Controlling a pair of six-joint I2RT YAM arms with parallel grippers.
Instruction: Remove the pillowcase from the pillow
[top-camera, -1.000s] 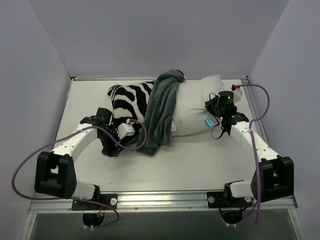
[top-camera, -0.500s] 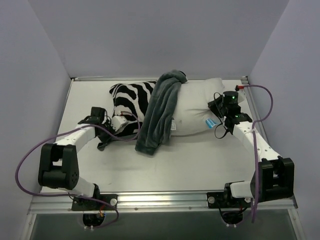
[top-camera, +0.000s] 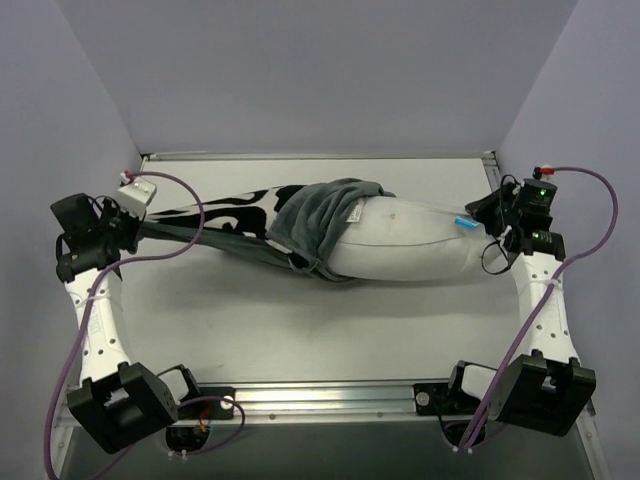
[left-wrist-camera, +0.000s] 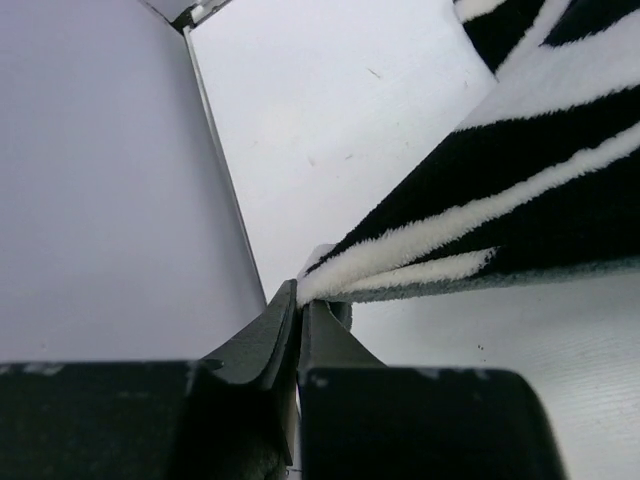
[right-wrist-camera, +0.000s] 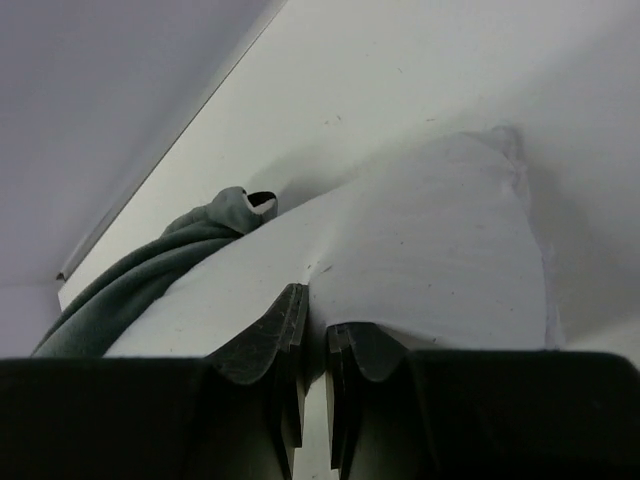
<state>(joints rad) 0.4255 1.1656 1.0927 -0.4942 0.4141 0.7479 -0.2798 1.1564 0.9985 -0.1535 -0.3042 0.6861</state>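
Observation:
The zebra-striped pillowcase (top-camera: 235, 205) is pulled out into a taut band across the left half of the table. Its grey inside (top-camera: 320, 222) is bunched round the left end of the white pillow (top-camera: 410, 245). My left gripper (top-camera: 135, 228) is at the far left, shut on the pillowcase's edge (left-wrist-camera: 400, 265), with the jaws pressed together on the fabric (left-wrist-camera: 299, 296). At the far right my right gripper (top-camera: 490, 222) is shut on the pillow's corner beside a small blue tag (top-camera: 462, 222). A fold of pillow cloth (right-wrist-camera: 420, 250) sits pinched between its fingertips (right-wrist-camera: 315, 325), and the grey fabric (right-wrist-camera: 140, 280) shows beyond it.
The white table (top-camera: 300, 330) is boxed in by lilac walls at the left (top-camera: 60, 150), back and right, with a metal rim (top-camera: 300, 156) along the far edge. Both grippers are close to the side walls. Purple cables (top-camera: 190, 215) loop from each wrist.
The left gripper shut on the pillowcase and swung far left, stretching it taut. The right gripper drew the pillow's corner right. The cover has slid off most of the pillow.

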